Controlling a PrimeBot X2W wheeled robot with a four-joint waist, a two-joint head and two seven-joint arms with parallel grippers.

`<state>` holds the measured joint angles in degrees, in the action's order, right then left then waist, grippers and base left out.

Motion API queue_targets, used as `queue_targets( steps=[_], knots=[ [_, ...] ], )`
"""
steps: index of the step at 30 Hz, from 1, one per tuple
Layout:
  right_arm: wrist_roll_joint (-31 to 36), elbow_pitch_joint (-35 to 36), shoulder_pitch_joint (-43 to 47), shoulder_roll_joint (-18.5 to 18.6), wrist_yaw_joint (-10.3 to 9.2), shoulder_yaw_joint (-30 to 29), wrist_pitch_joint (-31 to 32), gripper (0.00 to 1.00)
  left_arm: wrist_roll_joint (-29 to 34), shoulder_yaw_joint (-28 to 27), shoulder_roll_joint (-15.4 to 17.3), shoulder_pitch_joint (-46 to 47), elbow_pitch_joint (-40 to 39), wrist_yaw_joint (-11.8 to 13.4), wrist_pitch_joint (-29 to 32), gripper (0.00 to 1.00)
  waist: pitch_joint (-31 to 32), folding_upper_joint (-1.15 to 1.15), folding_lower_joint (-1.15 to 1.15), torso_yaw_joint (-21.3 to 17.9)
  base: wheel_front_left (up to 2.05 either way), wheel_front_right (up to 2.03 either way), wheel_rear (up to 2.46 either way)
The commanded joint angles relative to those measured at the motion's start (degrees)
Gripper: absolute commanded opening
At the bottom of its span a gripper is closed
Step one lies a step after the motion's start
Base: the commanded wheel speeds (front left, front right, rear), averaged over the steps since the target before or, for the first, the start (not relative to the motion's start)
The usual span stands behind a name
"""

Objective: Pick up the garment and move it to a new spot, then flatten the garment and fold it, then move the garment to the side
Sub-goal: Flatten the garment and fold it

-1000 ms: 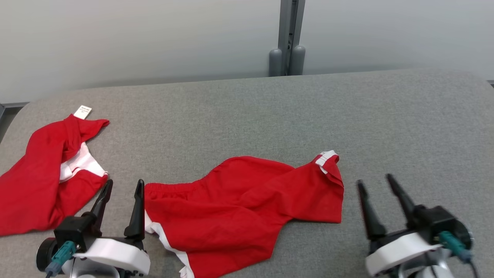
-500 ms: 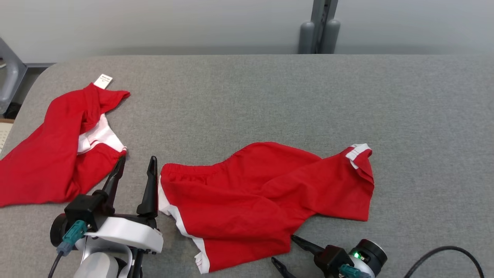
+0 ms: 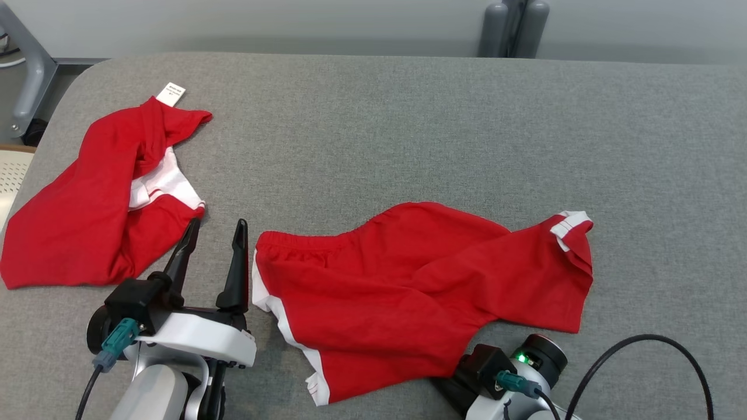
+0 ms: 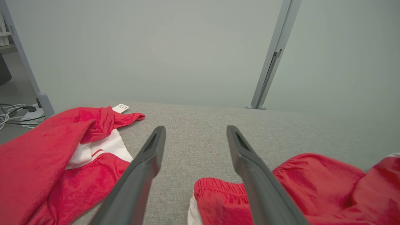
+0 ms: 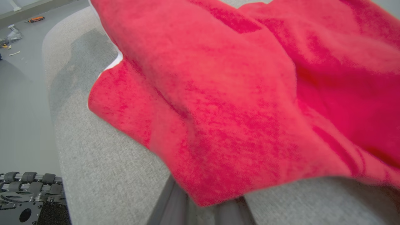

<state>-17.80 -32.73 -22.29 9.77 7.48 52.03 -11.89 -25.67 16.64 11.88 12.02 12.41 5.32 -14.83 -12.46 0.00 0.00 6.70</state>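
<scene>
Red shorts point(image 3: 408, 291) with white side trim lie crumpled in the middle of the grey table point(image 3: 408, 128); the waistband is at the left. My left gripper point(image 3: 216, 233) stands open just left of the waistband, touching nothing, and in the left wrist view its fingers point(image 4: 196, 134) frame bare table with the waistband point(image 4: 218, 190) beside the right one. My right gripper point(image 3: 452, 379) lies low at the shorts' near hem with its fingertips hidden under the cloth. In the right wrist view the two fingers point(image 5: 201, 207) stand close together with the red hem point(image 5: 218, 131) over them.
A second red garment point(image 3: 87, 210) with a white panel and a paper tag point(image 3: 171, 93) lies at the table's left end. A black cable point(image 3: 636, 350) loops by my right wrist. The table's near edge point(image 5: 59, 131) drops to the floor. Grey posts point(image 3: 513, 26) stand behind.
The head camera has shifted, so the whole picture moved. My right gripper swung from upright at the right down to the shorts' near hem, and its fingers went under the cloth. The left gripper stayed open.
</scene>
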Motion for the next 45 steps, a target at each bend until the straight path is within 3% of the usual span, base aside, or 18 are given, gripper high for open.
queue_targets(
  steps=[1, 8, 13, 14, 18, 24, 32, 33, 34, 40, 45],
  knots=[
    [-1.4, -0.1, -0.4, 0.5, 0.01, 0.1, -1.0, 0.00, 0.3, -0.5, 0.2, 0.7, 0.0, -0.5, -0.3, 1.00, 0.0, 0.00, 0.00, -0.2, 0.00, 0.00, 0.00],
    [-3.3, 5.8, -0.6, 3.4, 0.01, -5.7, -3.0, 0.00, 0.9, -0.9, 0.3, 1.2, -0.4, -0.9, -0.4, 1.00, 0.0, 0.00, 0.00, -1.8, 0.00, 0.00, 0.00],
    [-2.3, 11.0, 0.7, 5.2, 0.02, -14.4, -3.3, 0.00, 1.7, -0.5, 0.6, 1.8, -1.0, -1.1, -0.4, 1.00, -0.2, 0.00, 0.00, -2.7, 0.00, 0.00, 0.00],
    [-1.1, 13.5, 1.0, 5.9, 0.02, -20.9, -2.7, 0.00, 2.1, -0.2, 0.5, 2.6, -1.5, -1.0, -0.4, 1.00, -0.8, 0.00, 0.00, -3.0, 0.00, 0.00, 0.00],
    [-0.4, 14.5, -0.5, 6.4, 0.02, -26.5, -1.3, 0.00, 2.3, 0.1, 0.2, 3.4, -1.9, -1.0, -0.4, 1.00, -2.1, 0.00, 0.00, -2.8, 0.00, 0.00, 0.00],
    [-1.3, 10.3, -4.9, 6.0, 0.02, -32.3, 0.0, 0.00, 2.6, 0.6, -0.5, 5.2, -2.1, -1.3, -0.4, 1.00, -4.8, 0.00, 0.00, -2.3, 0.00, 0.00, 0.00],
    [-4.0, 1.1, -10.6, 5.0, 0.02, -31.2, -1.4, 0.01, 3.8, 0.4, -1.6, 6.7, -1.7, -2.2, -0.4, 1.00, -6.7, 0.00, 0.00, -2.4, 0.00, 0.00, 0.00],
    [-4.4, 0.5, -10.8, 4.8, 0.02, -30.9, -1.7, 0.40, 3.9, 0.2, -1.7, 6.7, -1.7, -2.1, -0.4, 1.00, -6.6, 0.00, 0.00, -2.6, 0.00, 0.00, 0.00],
    [-4.8, 0.0, -10.7, 4.7, 0.02, -30.5, -2.0, 0.98, 4.0, 0.1, -1.8, 6.7, -1.6, -2.1, -0.4, 1.00, -6.5, 0.00, 0.00, -2.8, 0.00, 0.00, 0.00],
    [-6.9, 0.4, -7.3, 4.6, 0.02, -29.8, -3.2, 1.00, 4.6, -0.5, -2.2, 4.9, -1.2, -2.5, -0.4, 1.00, -4.5, 0.00, 0.00, -4.1, 0.00, 0.00, 0.00],
    [-6.9, 5.2, -2.7, 5.1, 0.02, -32.6, -3.4, 1.00, 4.5, -1.1, -2.1, 3.6, -0.8, -2.7, -0.4, 1.00, -2.3, 0.00, 0.00, -5.2, 0.00, 0.00, 0.00]
  ],
)
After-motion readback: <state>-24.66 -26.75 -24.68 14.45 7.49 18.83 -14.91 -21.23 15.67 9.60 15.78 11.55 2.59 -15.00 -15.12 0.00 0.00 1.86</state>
